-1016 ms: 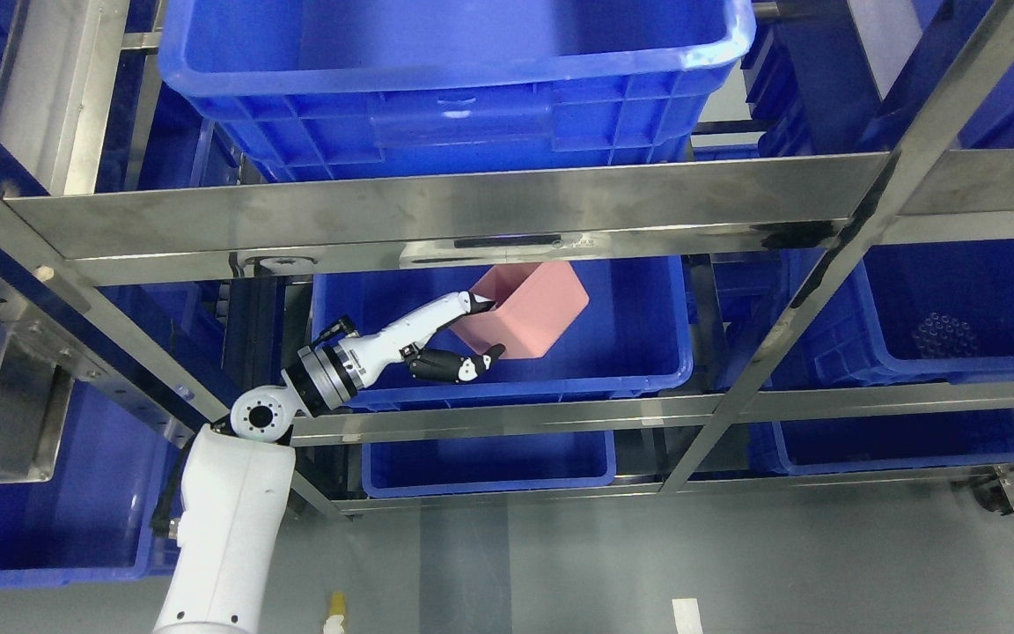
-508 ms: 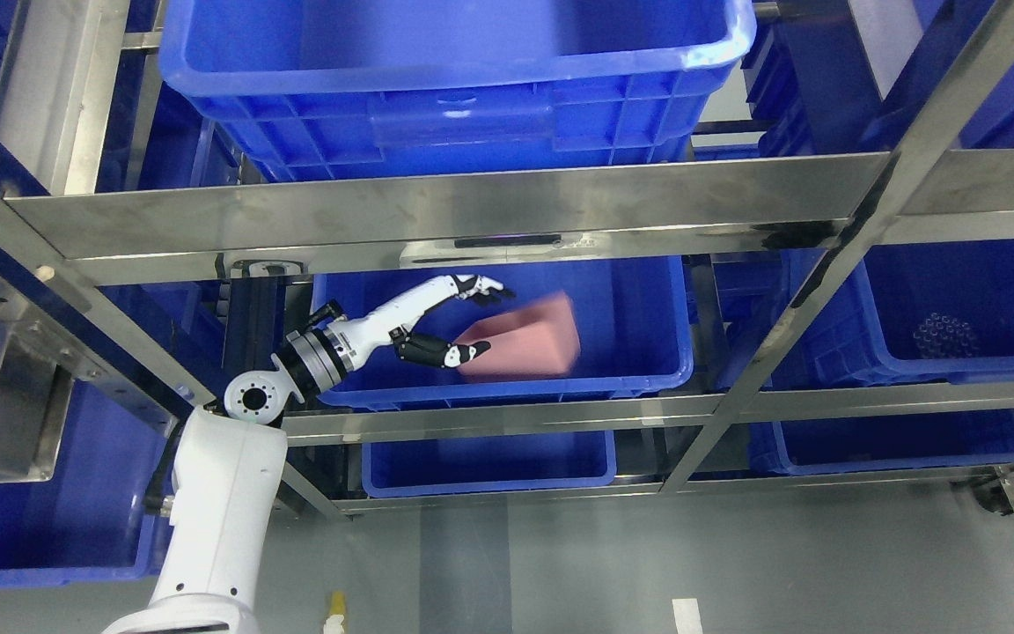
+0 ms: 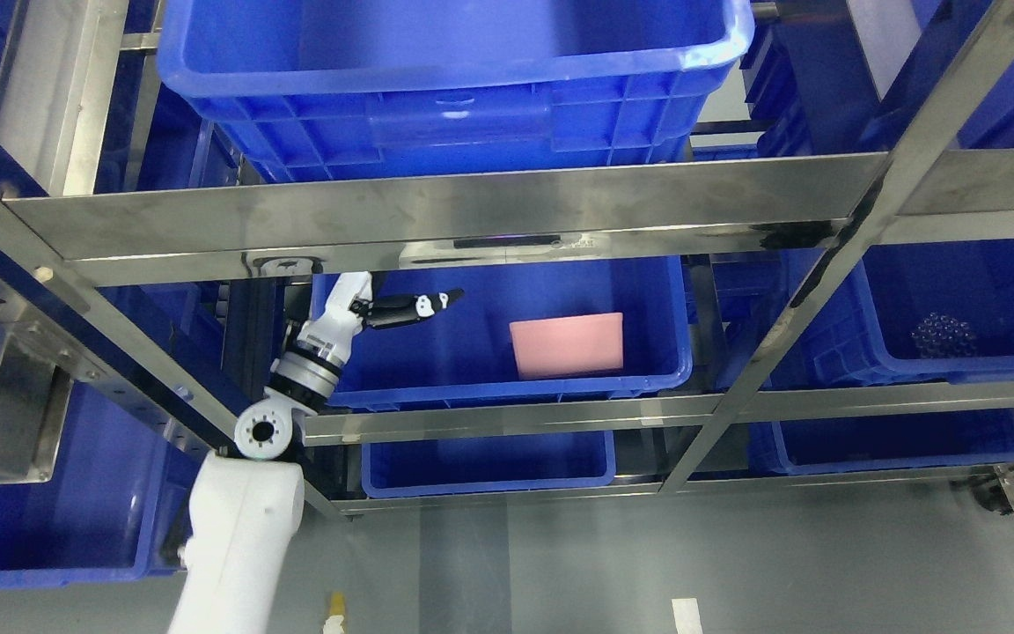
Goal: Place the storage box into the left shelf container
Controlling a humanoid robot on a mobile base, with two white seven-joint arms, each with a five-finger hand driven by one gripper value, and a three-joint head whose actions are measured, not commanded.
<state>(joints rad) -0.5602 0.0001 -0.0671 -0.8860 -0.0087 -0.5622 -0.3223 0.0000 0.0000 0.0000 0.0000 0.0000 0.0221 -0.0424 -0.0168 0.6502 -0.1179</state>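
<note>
A pink storage box (image 3: 568,344) lies flat on the floor of the blue shelf container (image 3: 648,381) on the middle shelf, toward its right side. My left hand (image 3: 406,307) hovers over the container's left part, well apart from the box, fingers relaxed and holding nothing. Part of the hand is hidden behind the steel shelf beam (image 3: 437,216). The left arm (image 3: 247,519) rises from the lower left. The right arm does not show.
A large blue bin (image 3: 445,79) sits on the shelf above. More blue bins stand at right (image 3: 956,326), below (image 3: 489,462) and at far left (image 3: 49,493). Steel shelf posts (image 3: 789,317) cross the view. Grey floor (image 3: 692,563) lies in front.
My left hand let go of the pink box, which dropped and now lies flat in the container. The hand drew back to the left and upward.
</note>
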